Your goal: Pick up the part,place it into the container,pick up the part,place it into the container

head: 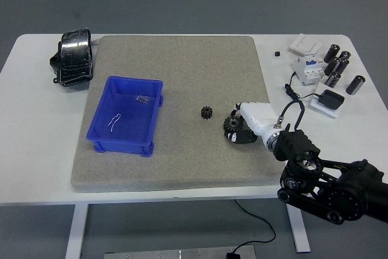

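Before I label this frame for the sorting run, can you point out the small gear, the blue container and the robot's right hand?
small gear (207, 113), head view, on its toothed body.
blue container (100, 112), head view, on its left wall.
right hand (242, 128), head view, on the white hand over the larger gear.

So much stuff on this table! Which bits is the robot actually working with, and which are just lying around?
Part of the job:
- larger gear, under the right hand
- smaller gear on the grey mat
- blue bin

Just lying about:
- black wrapped bundle
- black cylinders
- white breaker unit
- white switch plates
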You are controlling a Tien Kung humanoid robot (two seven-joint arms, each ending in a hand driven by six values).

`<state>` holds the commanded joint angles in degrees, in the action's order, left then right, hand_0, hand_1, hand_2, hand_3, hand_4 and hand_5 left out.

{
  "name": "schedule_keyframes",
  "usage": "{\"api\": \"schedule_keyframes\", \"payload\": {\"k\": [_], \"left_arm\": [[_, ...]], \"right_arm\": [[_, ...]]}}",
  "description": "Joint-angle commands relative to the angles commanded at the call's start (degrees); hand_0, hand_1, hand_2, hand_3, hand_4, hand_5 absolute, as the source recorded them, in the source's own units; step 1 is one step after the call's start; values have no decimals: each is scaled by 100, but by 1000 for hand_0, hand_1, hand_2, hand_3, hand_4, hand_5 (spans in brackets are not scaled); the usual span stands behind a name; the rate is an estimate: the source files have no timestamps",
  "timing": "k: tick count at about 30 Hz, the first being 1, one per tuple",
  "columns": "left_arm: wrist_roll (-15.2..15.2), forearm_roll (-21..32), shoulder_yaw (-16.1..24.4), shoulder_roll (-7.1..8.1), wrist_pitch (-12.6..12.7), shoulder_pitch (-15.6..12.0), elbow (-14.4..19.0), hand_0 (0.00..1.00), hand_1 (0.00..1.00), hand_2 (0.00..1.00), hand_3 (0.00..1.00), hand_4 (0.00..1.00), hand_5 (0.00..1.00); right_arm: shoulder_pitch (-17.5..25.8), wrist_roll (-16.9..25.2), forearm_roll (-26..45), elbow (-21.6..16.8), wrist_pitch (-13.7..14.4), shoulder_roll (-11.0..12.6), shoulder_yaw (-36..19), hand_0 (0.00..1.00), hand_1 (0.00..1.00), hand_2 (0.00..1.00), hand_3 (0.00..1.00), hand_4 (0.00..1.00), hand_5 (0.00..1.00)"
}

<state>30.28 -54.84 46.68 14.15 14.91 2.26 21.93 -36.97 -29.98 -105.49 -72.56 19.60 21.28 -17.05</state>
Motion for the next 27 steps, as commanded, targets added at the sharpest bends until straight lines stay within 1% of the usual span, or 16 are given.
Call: {"api": "schedule_keyframes", "payload": {"k": [4, 5, 10, 11, 18, 22, 25, 27], "left_arm": [[-13, 15, -8, -1, 14, 4, -1, 673, 651, 631, 646, 744, 550], [-19, 23, -13, -2, 17, 5, -2, 672, 651, 631, 647, 745, 556], [-33, 49, -26, -6, 32, 7, -3, 672, 651, 631, 647, 745, 556], [-35, 53, -29, -5, 35, 9, -2, 672, 650, 630, 649, 743, 564], [-45, 60, -33, -8, 49, 19, -2, 672, 650, 631, 651, 744, 570], [-32, 25, -12, -8, 41, 30, 0, 672, 650, 631, 651, 744, 570], [-31, -7, 9, -9, 31, 43, -5, 672, 650, 633, 651, 744, 573], [-31, -18, 16, -13, 27, 45, -9, 672, 650, 633, 651, 744, 573]], "right_arm": [[10, 11, -15, 6, 56, 0, -2, 222, 381, 420, 619, 552, 105], [13, 12, -16, 8, 63, 0, -1, 224, 363, 360, 479, 283, 2], [20, 20, -14, 29, 94, -1, 16, 224, 363, 360, 479, 283, 2], [19, 23, -13, 36, 102, 0, 17, 221, 359, 335, 438, 273, 15], [-13, 67, -74, -8, 252, 20, -13, 219, 360, 333, 435, 260, 2], [-114, 125, -126, -174, 455, 13, -24, 219, 360, 333, 435, 260, 2], [-226, 171, -178, -302, 646, -69, -12, 215, 365, 322, 430, 256, 6], [-287, 184, -204, -386, 724, -134, -24, 215, 365, 322, 430, 256, 6]]}}
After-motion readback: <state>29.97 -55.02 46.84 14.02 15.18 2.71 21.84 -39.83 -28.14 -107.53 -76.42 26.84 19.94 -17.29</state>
